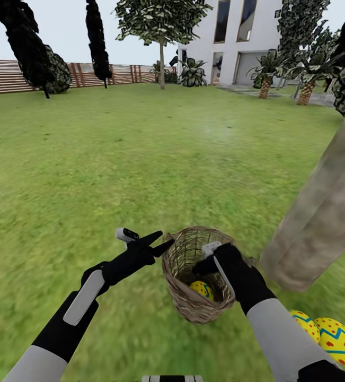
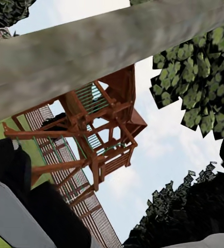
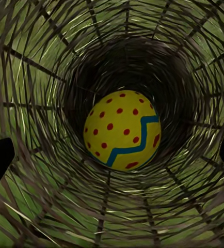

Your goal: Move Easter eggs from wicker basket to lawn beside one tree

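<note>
While two Easter eggs [image 1: 323, 333] already lie side by side on the lawn [image 1: 140, 175] near the foot of the tree [image 1: 320, 223], the third egg [image 3: 122, 130] sits at the bottom of the wicker basket [image 1: 185, 305], so the job looks about two-thirds done. The right gripper [image 1: 210, 260] is at the basket's mouth, pointing down inside; its wrist camera looks straight along the woven wall at the yellow egg, with dark finger tips at either edge of that picture, which suggests the jaws stand wide and hold nothing. The left gripper [image 1: 156, 241] sits at the basket's outer rim with its fingers spread like a V — whether it touches the weave I cannot tell.

The risks, as I judge them:
- The basket tapers, so wide jaws may snag the wicker walls before they reach the egg.
- A round, smooth egg could squirt sideways if the pads close off-centre.
- The basket is tilted in the head view and probably light — a push from the right arm could tip it or roll it, and the left fingers may not steady it.
- Setting the last egg down carelessly could knock the two by the trunk and send them rolling away.

Farther off are the fence [image 1: 8, 77] and the white house [image 1: 236, 42].
</note>
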You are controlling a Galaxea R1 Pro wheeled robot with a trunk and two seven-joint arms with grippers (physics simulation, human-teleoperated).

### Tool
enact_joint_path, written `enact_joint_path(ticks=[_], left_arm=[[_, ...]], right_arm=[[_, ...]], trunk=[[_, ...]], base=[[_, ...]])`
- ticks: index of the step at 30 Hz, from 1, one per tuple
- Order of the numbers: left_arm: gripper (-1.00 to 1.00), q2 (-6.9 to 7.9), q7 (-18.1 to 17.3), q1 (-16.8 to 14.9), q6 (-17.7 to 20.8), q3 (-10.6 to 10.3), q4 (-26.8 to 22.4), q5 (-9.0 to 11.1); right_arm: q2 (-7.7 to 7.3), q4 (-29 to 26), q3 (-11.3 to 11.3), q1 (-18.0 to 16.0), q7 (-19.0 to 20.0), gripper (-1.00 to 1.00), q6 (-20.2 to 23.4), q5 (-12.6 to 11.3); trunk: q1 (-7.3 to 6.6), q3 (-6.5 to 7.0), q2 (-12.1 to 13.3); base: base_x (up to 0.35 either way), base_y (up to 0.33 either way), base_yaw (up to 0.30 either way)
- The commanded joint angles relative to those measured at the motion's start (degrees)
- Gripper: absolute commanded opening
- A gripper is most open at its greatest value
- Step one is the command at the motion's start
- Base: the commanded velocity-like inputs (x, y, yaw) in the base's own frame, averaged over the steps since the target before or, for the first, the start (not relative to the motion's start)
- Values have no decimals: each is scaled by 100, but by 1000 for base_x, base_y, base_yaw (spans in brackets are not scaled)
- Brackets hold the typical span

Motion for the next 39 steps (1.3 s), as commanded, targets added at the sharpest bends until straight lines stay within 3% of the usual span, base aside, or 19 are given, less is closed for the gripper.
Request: enact_joint_path(ticks=[1,16,24,25,27,30,32,36,39], left_arm=[[100,7,3,-4,33,-10,1,43],[100,121,3,-4,40,-7,10,100],[100,128,3,-4,33,-10,10,103],[100,130,3,-4,33,-11,8,104],[100,133,3,-4,33,-11,-1,104],[100,137,-6,-4,33,-12,-8,105],[100,143,-113,-4,33,-12,-11,105],[100,164,-437,-4,33,-12,-4,91],[100,168,-546,-4,33,-9,0,76]], right_arm=[[3,10,1,-6,49,100,20,57],[1,54,-18,-25,-194,100,11,51],[4,768,12,-412,-263,100,3,69],[5,902,64,-470,-258,100,1,72],[-20,1161,389,-579,-243,100,-6,82],[-52,1287,1044,-639,-209,100,-46,82],[-57,1309,1354,-652,-179,100,-66,82],[-89,1310,1533,-676,218,100,-90,122],[-146,1314,1558,-752,403,100,-99,312]], trunk=[[1,-27,-4],[6,-72,-6],[6,-72,-6],[6,-72,-6],[6,-72,-6],[6,-72,-6],[6,-72,-6],[6,-72,-6],[6,-72,-6]], base=[[0,0,0],[51,0,0],[182,0,0],[9,0,0],[5,0,0],[1,0,0],[0,0,0],[0,0,0],[0,0,0]])
